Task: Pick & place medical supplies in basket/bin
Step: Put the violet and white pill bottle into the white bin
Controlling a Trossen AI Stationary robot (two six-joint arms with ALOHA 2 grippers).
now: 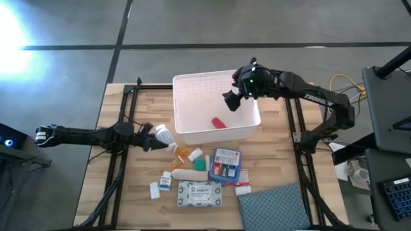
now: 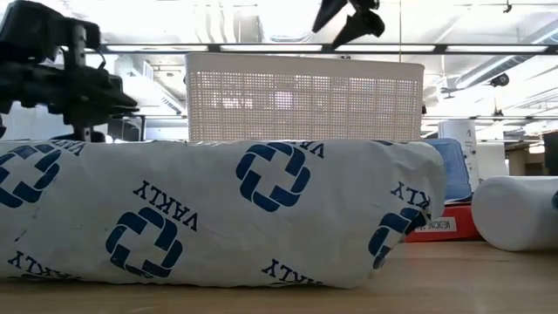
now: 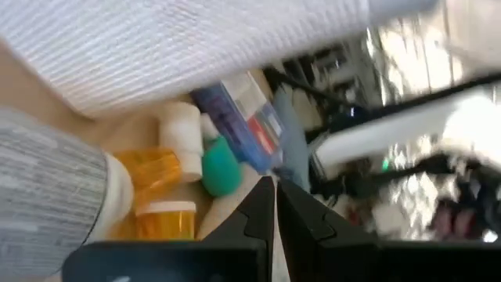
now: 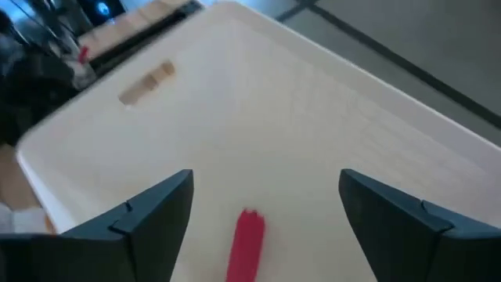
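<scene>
The white pill bottle (image 1: 164,135), at 9 o'clock of the basket (image 1: 192,82) beside the pressed-together left hand (image 1: 149,142), is judged light, rigid, slippery; grasping across its body is advised.

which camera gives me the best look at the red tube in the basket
The right wrist view: the red tube lies unobstructed on the basket floor, between the open right claw's fingers. The high view shows it small. The low and left wrist views don't show it.
</scene>
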